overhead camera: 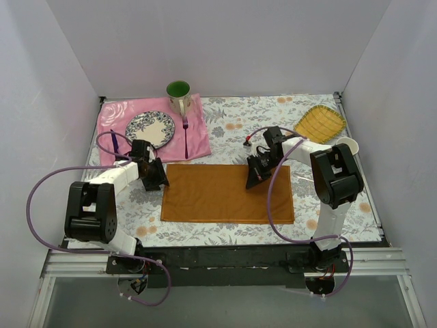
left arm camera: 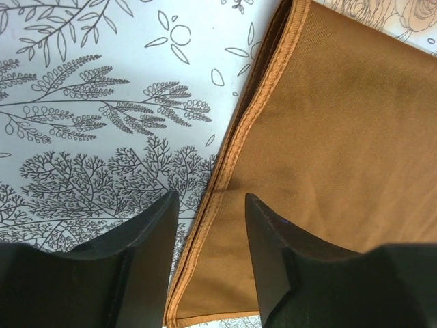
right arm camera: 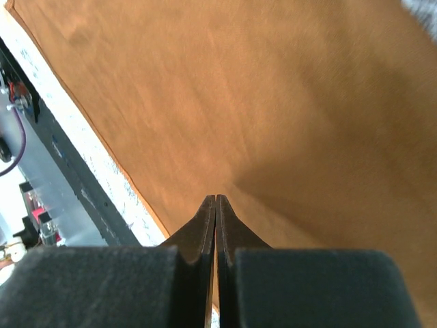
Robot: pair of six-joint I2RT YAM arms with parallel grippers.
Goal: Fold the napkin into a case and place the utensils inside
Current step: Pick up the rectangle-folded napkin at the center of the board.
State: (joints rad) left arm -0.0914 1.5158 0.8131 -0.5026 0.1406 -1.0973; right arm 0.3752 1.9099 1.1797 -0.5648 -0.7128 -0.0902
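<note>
The rust-orange napkin point(overhead camera: 229, 193) lies flat as a wide rectangle on the flowered tablecloth, and its left hem shows two layers point(left arm camera: 328, 137). My left gripper point(overhead camera: 158, 181) point(left arm camera: 212, 198) stands open at the napkin's upper left corner, one finger on each side of the hem. My right gripper point(overhead camera: 256, 181) point(right arm camera: 216, 198) is shut over the middle of the napkin, its tips just above the cloth point(right arm camera: 273, 102), which lies flat under them. A slim purple fork point(overhead camera: 185, 133) lies on the pink cloth. Another purple utensil point(overhead camera: 114, 142) lies left of the plate.
At the back left, a pink cloth point(overhead camera: 198, 140) carries a patterned plate point(overhead camera: 150, 128) and a green-lined mug point(overhead camera: 179, 96). A yellow woven tray point(overhead camera: 321, 123) sits at the back right. White walls close in three sides. The black front rail point(right arm camera: 61, 178) runs along the near edge.
</note>
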